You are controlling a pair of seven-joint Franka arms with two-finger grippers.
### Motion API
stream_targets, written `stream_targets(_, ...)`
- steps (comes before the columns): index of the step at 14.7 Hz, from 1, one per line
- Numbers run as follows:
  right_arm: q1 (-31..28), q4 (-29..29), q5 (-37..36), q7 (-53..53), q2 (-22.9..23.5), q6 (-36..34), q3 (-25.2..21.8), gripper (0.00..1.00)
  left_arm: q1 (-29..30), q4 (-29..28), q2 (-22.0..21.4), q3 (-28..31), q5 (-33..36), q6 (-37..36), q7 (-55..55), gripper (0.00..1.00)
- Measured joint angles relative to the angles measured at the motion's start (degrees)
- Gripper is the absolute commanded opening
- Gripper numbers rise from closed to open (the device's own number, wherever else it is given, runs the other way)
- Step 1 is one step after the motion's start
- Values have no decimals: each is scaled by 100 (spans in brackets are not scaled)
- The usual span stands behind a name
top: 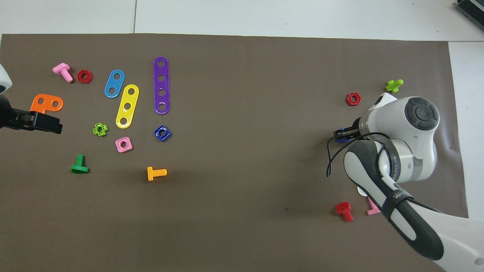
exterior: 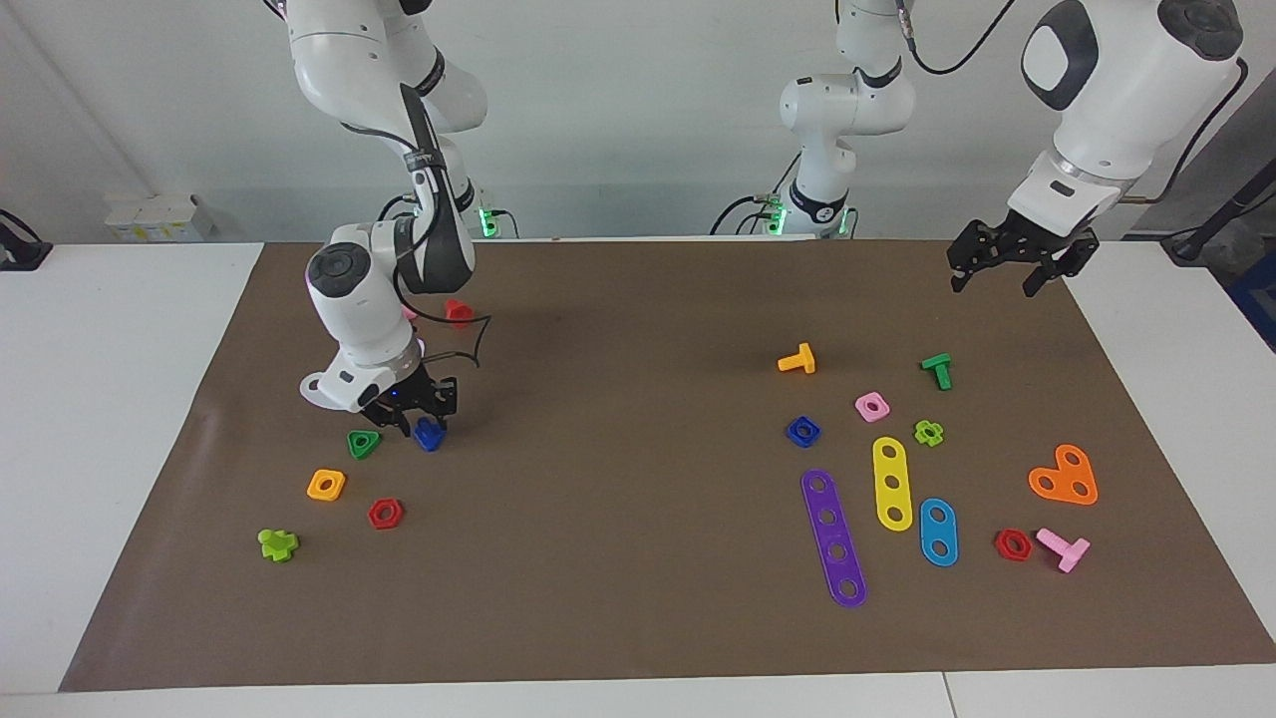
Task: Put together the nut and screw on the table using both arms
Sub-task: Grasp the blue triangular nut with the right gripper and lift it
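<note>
The dark-blue screw [exterior: 430, 436] lies on the brown mat [exterior: 618, 419] toward the right arm's end; only a sliver of it shows in the overhead view [top: 342, 139]. My right gripper [exterior: 416, 419] is low over it, fingers open on either side of it; it also shows in the overhead view [top: 343, 133]. The dark-blue nut [exterior: 802, 431] lies flat toward the left arm's end [top: 162, 133]. My left gripper [exterior: 997, 281] waits open and empty above the mat's corner, far from the nut; the overhead view shows it over the mat's edge [top: 51, 124].
A green triangular nut [exterior: 363, 443], an orange nut [exterior: 326, 485] and a red hex nut [exterior: 385, 514] lie close to the screw. A pink square nut [exterior: 871, 406], an orange bolt [exterior: 797, 359] and a purple strip [exterior: 833, 537] lie around the dark-blue nut.
</note>
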Motion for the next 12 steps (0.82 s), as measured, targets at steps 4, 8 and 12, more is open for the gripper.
stream_targets(4, -3, -42, 12, -94, 0, 6, -2, 37, 0, 0, 0, 0, 0, 0, 0, 100)
stream_targets(8, -8, -77, 13, -149, 0, 97, -18, 0, 0, 0, 0, 0, 0, 0, 0, 100)
stream_targets(12, -10, -104, 34, -104, -3, 194, -27, 0, 0, 0, 0, 0, 0, 0, 0, 100)
